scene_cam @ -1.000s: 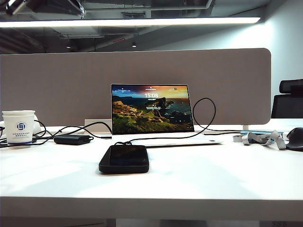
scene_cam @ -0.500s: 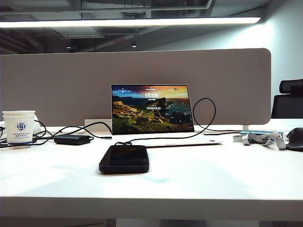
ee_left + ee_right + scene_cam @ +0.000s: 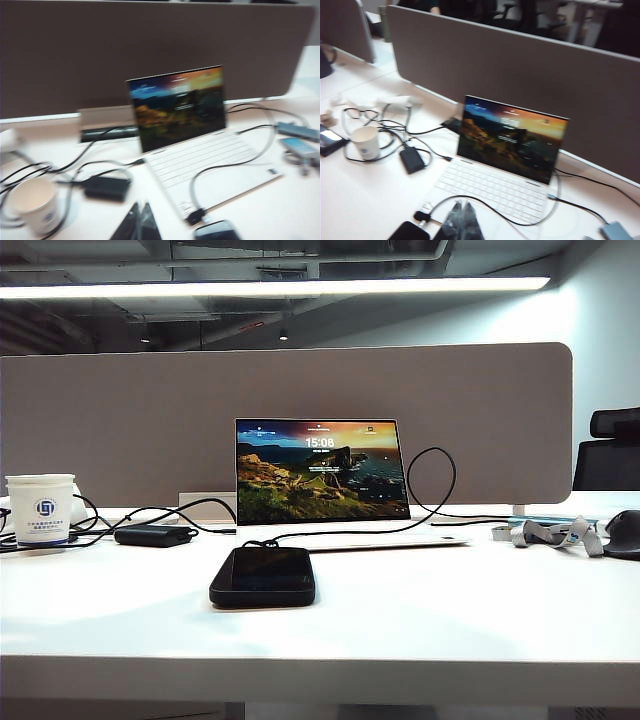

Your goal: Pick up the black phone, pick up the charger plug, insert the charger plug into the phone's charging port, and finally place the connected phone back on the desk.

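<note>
The desk (image 3: 450,610) bears the black phone (image 3: 262,576), laptop (image 3: 330,485), cup (image 3: 40,508) and power brick (image 3: 152,535).

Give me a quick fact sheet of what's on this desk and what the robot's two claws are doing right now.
Phone: black phone lies flat on the desk, in front of the laptop
Cable: black cable runs to the phone's far end; plug sits at the phone's edge
Laptop: open, screen lit
Cup: paper cup at the left, by the power brick
Left gripper: shut, empty, above the desk
Right gripper: shut, empty, high above the desk
</note>
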Robot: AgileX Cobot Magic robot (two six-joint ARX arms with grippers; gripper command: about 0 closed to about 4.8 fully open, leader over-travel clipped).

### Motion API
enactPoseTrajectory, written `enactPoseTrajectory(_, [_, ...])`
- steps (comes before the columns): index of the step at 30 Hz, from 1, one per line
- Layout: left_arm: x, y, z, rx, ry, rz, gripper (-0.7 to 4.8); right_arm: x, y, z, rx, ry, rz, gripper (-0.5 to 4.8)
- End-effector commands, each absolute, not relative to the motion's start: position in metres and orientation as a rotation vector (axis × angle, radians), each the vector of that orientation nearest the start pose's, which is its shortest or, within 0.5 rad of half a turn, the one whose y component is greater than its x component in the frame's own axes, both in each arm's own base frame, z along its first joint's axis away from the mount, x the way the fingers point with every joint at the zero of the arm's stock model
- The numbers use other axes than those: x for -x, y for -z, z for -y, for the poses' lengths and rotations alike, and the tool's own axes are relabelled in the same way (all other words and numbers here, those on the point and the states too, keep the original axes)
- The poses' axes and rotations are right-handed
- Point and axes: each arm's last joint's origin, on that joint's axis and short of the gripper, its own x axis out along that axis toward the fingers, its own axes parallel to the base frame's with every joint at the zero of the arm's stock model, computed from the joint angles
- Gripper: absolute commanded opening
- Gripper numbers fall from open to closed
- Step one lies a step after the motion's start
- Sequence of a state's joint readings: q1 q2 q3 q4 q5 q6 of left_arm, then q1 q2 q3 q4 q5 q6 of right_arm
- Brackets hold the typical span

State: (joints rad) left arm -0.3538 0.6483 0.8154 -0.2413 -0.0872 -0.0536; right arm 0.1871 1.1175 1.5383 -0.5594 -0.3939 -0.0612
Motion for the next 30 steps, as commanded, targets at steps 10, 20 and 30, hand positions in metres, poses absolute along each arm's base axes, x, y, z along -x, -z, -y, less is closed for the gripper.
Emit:
enactPoseTrajectory(10, [-0.109,-0.320,0.037,-0.006,0.256,-0.016,-0.07,-0.158,-0.433,-0.041,0.066,-0.527,-0.046,-0.02])
enactPoseTrajectory(20, [-0.113,-0.291,0.043,-0.026,0.389,0.009,-0.07,-0.132,-0.360,-0.035,0.078,-0.491,-0.045,-0.02])
enactPoseTrajectory(30, [-0.108,-0.255,0.042,-0.045,0.409,0.051,-0.07,-0.120,-0.321,-0.032,0.076,-0.481,-0.103,-0.01])
